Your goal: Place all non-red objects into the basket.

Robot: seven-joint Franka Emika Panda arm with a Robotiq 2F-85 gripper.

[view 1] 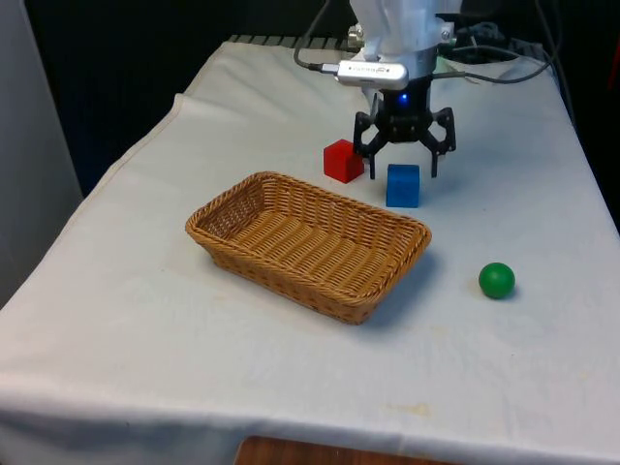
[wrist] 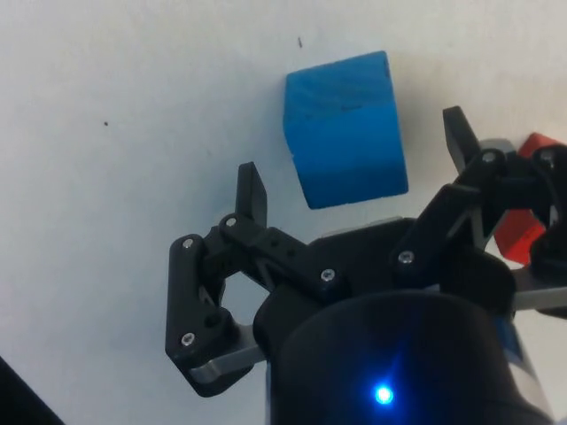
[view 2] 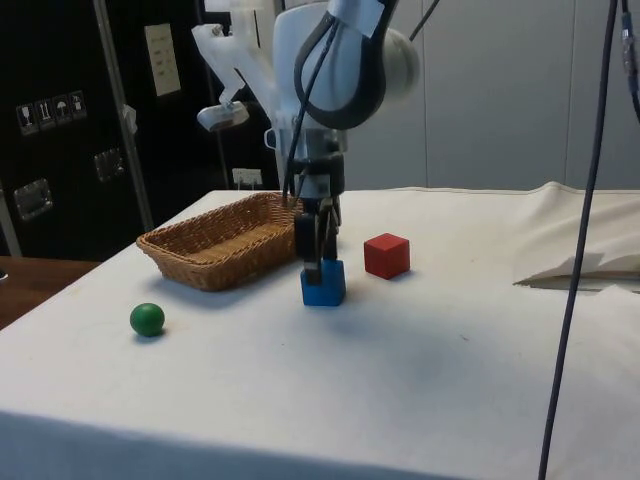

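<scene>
The blue cube [view 1: 403, 185] is seen on the white cloth [view 1: 291, 387] directly beneath the gripper [view 1: 404, 161], whose two fingers are spread apart with nothing held — in the wrist view the cube [wrist: 345, 128] lies in the gap between the fingertips, slightly ahead of them and turned a little off their axis. From the side view the fingertips appear to be at about the level of the cube's top, not yet around it.

The step in hand is judged to be the grasp of this cube. It would be done well if the gripper were lowered straight until the pads flank the cube's side faces, with the wrist squared to the cube so that flat faces, not edges, are pinched.

The red cube [view 1: 342, 161] sits just beside the gripper, close to one finger, and should be left undisturbed — a clean vertical descent is called for. The basket [view 1: 232, 208] lies near the gripper, beyond the blue cube from the robot, and looks empty. The green ball [view 1: 496, 280] rests well apart from the gripper and remains to be collected.
</scene>
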